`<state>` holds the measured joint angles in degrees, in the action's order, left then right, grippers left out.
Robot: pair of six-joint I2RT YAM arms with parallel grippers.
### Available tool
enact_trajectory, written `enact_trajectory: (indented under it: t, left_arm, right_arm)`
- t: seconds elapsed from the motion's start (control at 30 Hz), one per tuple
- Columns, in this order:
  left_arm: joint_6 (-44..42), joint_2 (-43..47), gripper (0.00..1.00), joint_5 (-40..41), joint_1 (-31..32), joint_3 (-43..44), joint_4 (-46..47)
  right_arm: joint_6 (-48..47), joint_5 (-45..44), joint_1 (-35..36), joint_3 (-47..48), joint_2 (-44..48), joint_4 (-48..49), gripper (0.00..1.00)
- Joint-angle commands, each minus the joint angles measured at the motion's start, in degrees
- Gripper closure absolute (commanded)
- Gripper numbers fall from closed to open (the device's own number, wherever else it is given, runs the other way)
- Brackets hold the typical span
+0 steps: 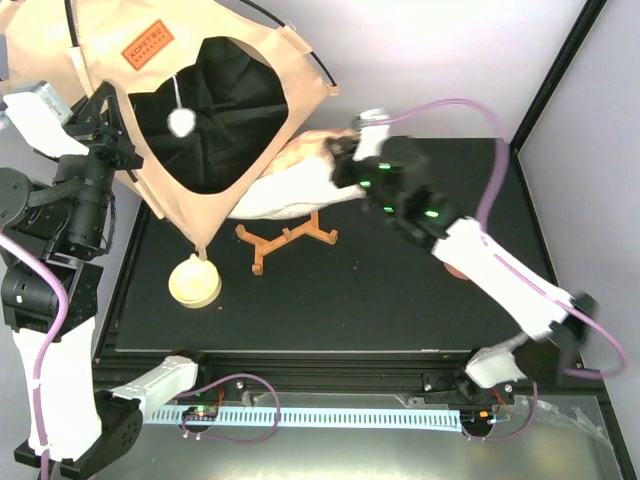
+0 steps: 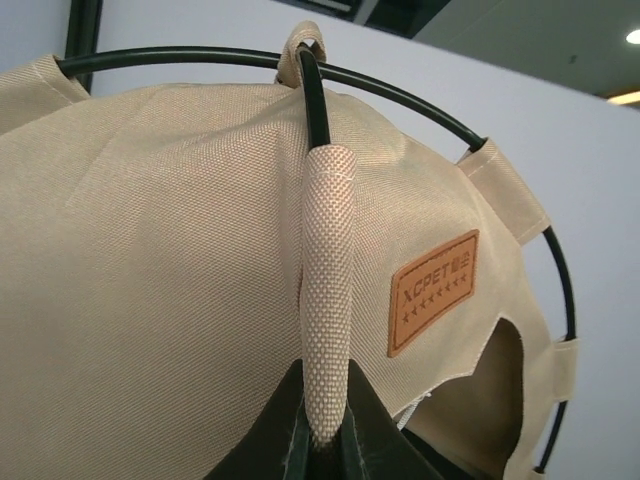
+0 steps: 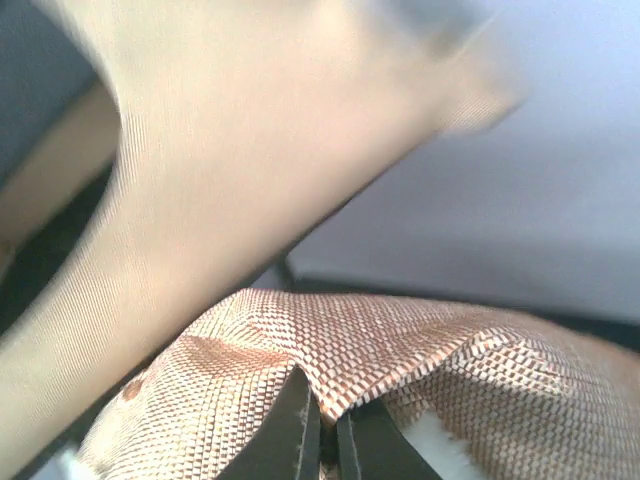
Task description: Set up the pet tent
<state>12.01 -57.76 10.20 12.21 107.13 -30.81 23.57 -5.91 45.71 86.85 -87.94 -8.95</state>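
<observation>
On the left, my left gripper [image 1: 108,125] is clamped on the fabric pole sleeve [image 2: 330,300] of the pet tent [image 1: 95,35]. It holds the tent lifted off the black mat [image 1: 400,290] at the far left corner, tilted so the dark doorway [image 1: 215,110] faces the overhead camera. The leather label [image 2: 432,292] and the pom-pom [image 1: 182,122] are both on that front face. Moving right, the cushion [image 1: 285,190] lies partly under the tent's lower edge, and my right gripper [image 1: 345,165] is pinched shut on its woven fabric. To do this well, I'd hold the left grip firm on the sleeve so the pole [image 2: 315,90] can't twist. Then I'd feed the cushion slowly toward the doorway, watching that it doesn't drag the canvas off its frame.
</observation>
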Motion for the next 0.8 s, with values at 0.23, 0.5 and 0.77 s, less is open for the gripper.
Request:
enact_trajectory:
  t: [0.23,0.5,0.77]
  left_arm:
    - [14.3,0.3,0.98,-18.4,-0.3,-6.4,11.9]
    - [17.6,-1.1,0.98,-19.6,-0.3,-9.1,15.0]
    - [16.5,-1.7,0.98,-19.7,-0.3,-8.5,13.6]
  right_arm:
    - [-13.1,-3.5,-17.7,-12.0,31.3,-16.4,0.99]
    - [-16.9,23.4,-18.8,-22.0,29.7,-18.4,0.99]
    - [-14.9,44.2,-18.4,-28.6,23.0,-23.7,0.99]
